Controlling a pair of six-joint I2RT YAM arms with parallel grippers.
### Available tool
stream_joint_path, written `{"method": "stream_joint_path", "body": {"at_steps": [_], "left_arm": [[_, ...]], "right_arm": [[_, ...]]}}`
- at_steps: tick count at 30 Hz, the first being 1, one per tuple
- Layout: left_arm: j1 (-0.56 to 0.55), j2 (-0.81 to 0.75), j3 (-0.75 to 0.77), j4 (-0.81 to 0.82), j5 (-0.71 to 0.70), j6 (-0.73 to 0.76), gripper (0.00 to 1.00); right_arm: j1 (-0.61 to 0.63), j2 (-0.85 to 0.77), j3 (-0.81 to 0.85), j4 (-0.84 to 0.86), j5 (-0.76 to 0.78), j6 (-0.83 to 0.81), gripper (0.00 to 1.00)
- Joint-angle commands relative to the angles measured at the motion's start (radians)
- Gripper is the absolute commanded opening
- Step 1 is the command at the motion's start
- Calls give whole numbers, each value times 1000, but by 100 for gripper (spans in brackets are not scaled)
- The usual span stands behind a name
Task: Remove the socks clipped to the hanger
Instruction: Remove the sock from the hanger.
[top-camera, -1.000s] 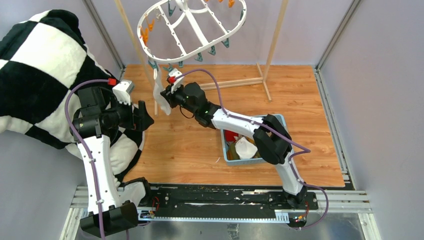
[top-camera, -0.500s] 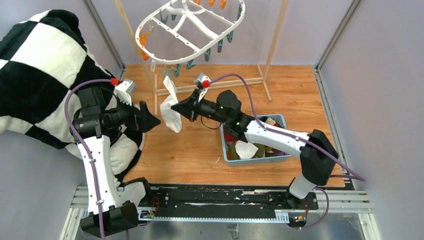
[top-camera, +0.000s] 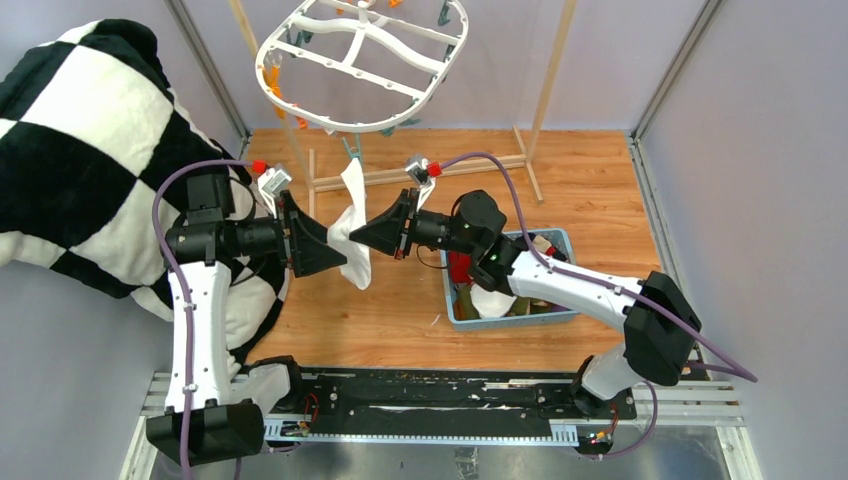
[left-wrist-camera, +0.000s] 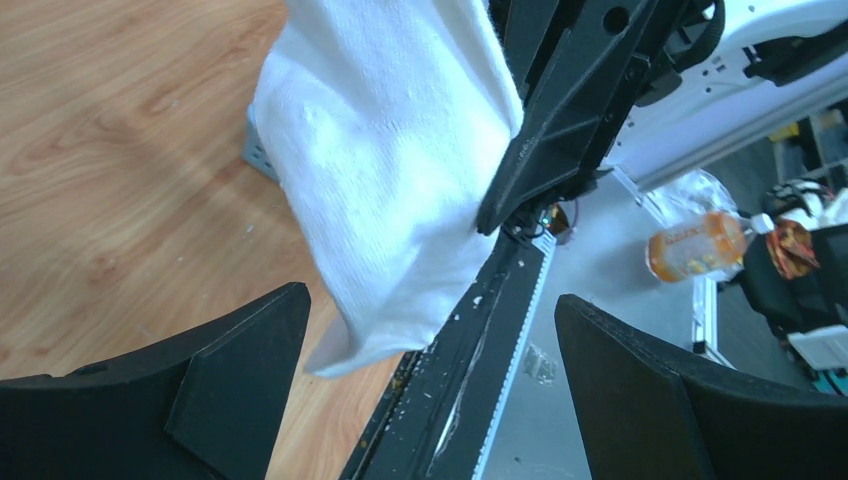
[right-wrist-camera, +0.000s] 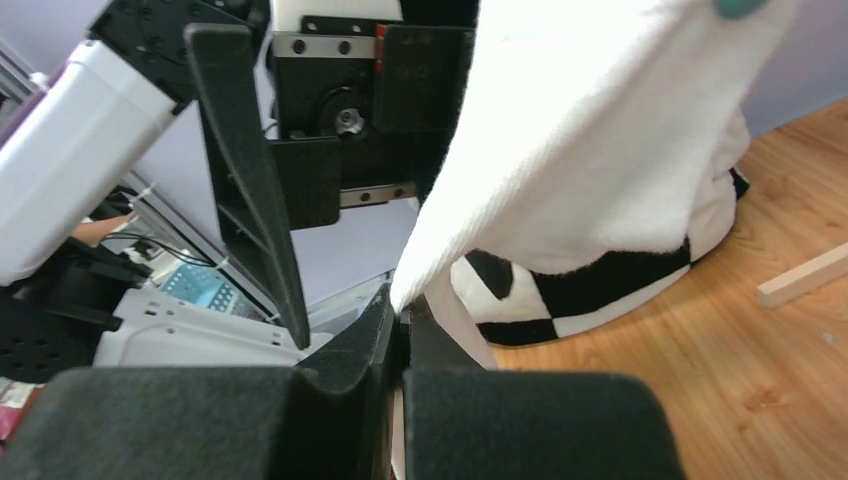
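The white oval hanger (top-camera: 360, 62) hangs tilted at the top, with orange and teal clips on its rim. One white sock (top-camera: 352, 205) hangs from a teal clip (top-camera: 350, 150) on its near rim. My right gripper (top-camera: 352, 232) is shut on the sock's lower part, which shows in the right wrist view (right-wrist-camera: 400, 310) with the sock (right-wrist-camera: 600, 150) stretching up to the clip (right-wrist-camera: 745, 8). My left gripper (top-camera: 335, 250) is wide open just left of the sock. In the left wrist view (left-wrist-camera: 430, 330) the sock's toe (left-wrist-camera: 390, 170) hangs between the open jaws.
A blue-grey basket (top-camera: 510, 322) with several removed socks sits under my right arm. The black-and-white checked blanket (top-camera: 90, 120) fills the left side. The wooden rack's posts (top-camera: 545, 90) and base bar (top-camera: 470, 166) stand behind the hanger.
My right gripper has pulled the sock rightward and nearer, and the hanger has swung left. My left gripper has opened wide and moved in to the sock's toe.
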Motion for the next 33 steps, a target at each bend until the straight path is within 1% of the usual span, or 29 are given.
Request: {"method": "stream_joint_path", "body": {"at_steps": [1, 3, 4, 6, 7, 9, 11, 13, 15, 16, 17, 22, 26, 29, 33], "left_arm": [[-36, 52, 13, -4, 71, 44, 100], [-47, 63, 11, -4, 71, 50, 99], [-52, 63, 10, -5, 76, 55, 97], [-64, 57, 10, -4, 82, 61, 88], [-68, 52, 10, -4, 82, 63, 81], [-75, 40, 4, -5, 74, 69, 63], [-80, 30, -3, -6, 55, 79, 40], [-85, 25, -6, -7, 35, 91, 20], [-94, 29, -4, -8, 20, 99, 7], [-100, 35, 2, -8, 11, 100, 3], [-104, 40, 7, -8, 5, 99, 0], [-108, 45, 12, -9, -6, 112, 0], [-115, 47, 10, -8, -9, 116, 0], [-118, 45, 10, -8, -9, 117, 0], [-120, 37, 6, -9, 10, 111, 0]], "right_arm": [[-8, -42, -7, 36, -62, 95, 0], [-12, -44, -5, 27, -66, 109, 0], [-14, -43, 0, 18, -68, 116, 0], [-18, -40, 9, -4, -71, 129, 1], [-22, -37, 13, -22, -69, 135, 2], [-30, -39, 18, -46, -56, 149, 7], [-37, -47, 14, -63, -33, 157, 14], [-38, -60, 15, -101, 7, 149, 21], [-39, -74, 25, -158, 55, 124, 28], [-39, -83, 29, -185, 82, 110, 33], [-38, -92, 34, -220, 113, 97, 38], [-34, -142, 75, -376, 302, -6, 55], [-28, -134, 151, -437, 424, -98, 74], [-10, -84, 246, -465, 478, -169, 81], [5, 15, 369, -467, 481, -218, 83]]}}
